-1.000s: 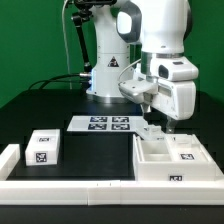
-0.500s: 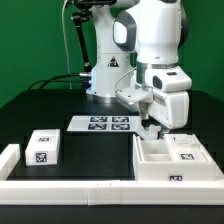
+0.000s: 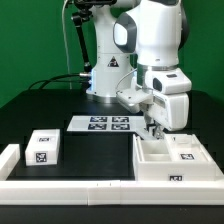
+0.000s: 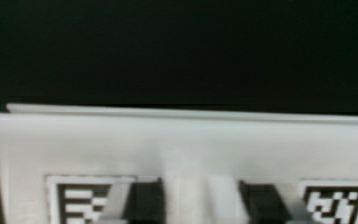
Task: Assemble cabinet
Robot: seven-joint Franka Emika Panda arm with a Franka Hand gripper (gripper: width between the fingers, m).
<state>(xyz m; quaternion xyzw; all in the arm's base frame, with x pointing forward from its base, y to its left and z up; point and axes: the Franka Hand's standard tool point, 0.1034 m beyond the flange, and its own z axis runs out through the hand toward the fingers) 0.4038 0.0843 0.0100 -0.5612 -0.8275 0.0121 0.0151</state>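
The cabinet (image 3: 172, 158) is a white open box with tags, standing at the exterior view's right against the front rail. My gripper (image 3: 152, 128) is down at its far-left corner. In the wrist view the gripper (image 4: 206, 202) has its two dark fingers (image 4: 153, 203) on both sides of a white wall strip of the cabinet (image 4: 176, 148), with a tag on either side. The jaws are closing on that wall. A separate white block with a tag (image 3: 42, 147) lies on the table at the exterior view's left.
The marker board (image 3: 105, 123) lies flat behind the middle of the table. A low white border rail (image 3: 70, 186) runs along the front and turns up at the left end (image 3: 8, 156). The robot base (image 3: 105, 75) stands behind.
The hand has swung a little toward the exterior view's left and lowered onto the cabinet's far-left corner. In the last half second it barely moves.
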